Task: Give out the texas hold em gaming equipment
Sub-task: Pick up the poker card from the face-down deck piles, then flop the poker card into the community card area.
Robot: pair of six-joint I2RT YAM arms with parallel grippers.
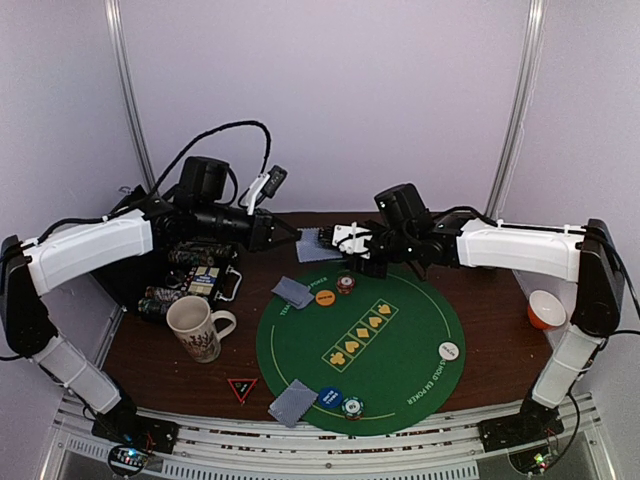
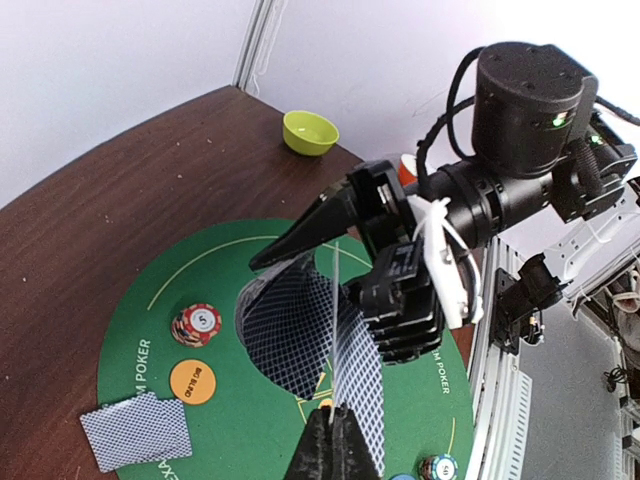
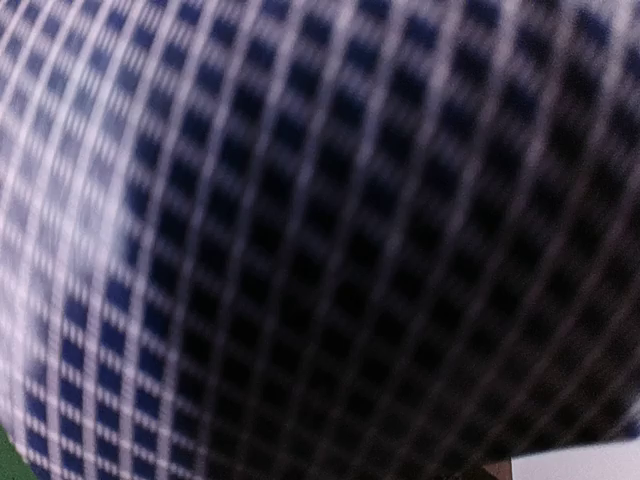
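My left gripper (image 1: 289, 233) is shut on the edge of a few grey-blue backed playing cards (image 1: 314, 244), held in the air over the far edge of the green poker mat (image 1: 420, 390). In the left wrist view its fingertips (image 2: 338, 445) pinch the cards (image 2: 365, 395), and one card (image 2: 285, 325) bends away to the left. My right gripper (image 1: 342, 242) faces it, jaws apart on either side of the cards (image 2: 310, 305). A card back (image 3: 300, 240) fills the right wrist view. On the mat lie two card piles (image 1: 293, 291) (image 1: 293, 402), a red-white chip stack (image 1: 345, 284), a teal-white one (image 1: 352, 407), and orange (image 1: 325, 297), blue (image 1: 329, 397) and white (image 1: 449, 350) buttons.
A patterned cream mug (image 1: 195, 327) stands left of the mat, with a black case of chips (image 1: 195, 275) behind it. A red triangle (image 1: 242, 388) lies near the front edge. An orange bowl (image 1: 546, 309) sits at the right, and a yellow-green bowl (image 2: 309, 131) on the brown table.
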